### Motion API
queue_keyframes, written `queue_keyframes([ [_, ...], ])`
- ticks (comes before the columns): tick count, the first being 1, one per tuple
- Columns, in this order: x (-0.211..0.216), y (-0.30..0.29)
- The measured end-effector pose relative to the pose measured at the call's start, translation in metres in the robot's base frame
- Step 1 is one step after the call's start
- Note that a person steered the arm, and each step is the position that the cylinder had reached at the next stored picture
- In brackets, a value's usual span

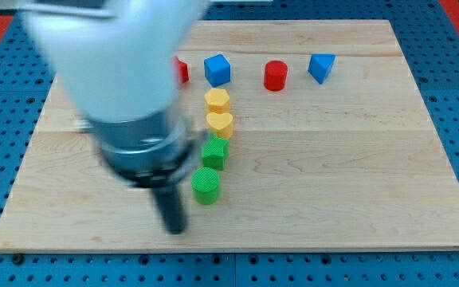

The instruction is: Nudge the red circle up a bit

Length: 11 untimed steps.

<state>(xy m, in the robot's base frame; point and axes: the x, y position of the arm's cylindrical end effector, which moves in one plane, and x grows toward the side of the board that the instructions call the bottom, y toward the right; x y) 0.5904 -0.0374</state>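
Observation:
The red circle point(275, 76) stands near the view's top, right of centre, between a blue cube point(217, 69) and a blue triangular block point(321, 67). My tip point(176, 229) is near the view's bottom, left of centre, just left of and below the green circle point(205, 185). It is far from the red circle. The arm's blurred body hides the upper left of the board.
A yellow hexagon point(217, 100), a yellow heart point(220, 123), a green block point(213, 151) and the green circle run in a column down the middle. Another red block point(181, 71) is partly hidden by the arm. The wooden board point(373, 175) lies on a blue pegboard.

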Motion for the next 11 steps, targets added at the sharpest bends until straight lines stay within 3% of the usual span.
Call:
queue_keyframes([
  [1,-0.014,0.072],
  [3,-0.211,0.196],
  [4,-0.157,0.188],
  [6,-0.195,0.098],
  [7,-0.212,0.089],
  [9,-0.245,0.097],
  [11,-0.212,0.191],
])
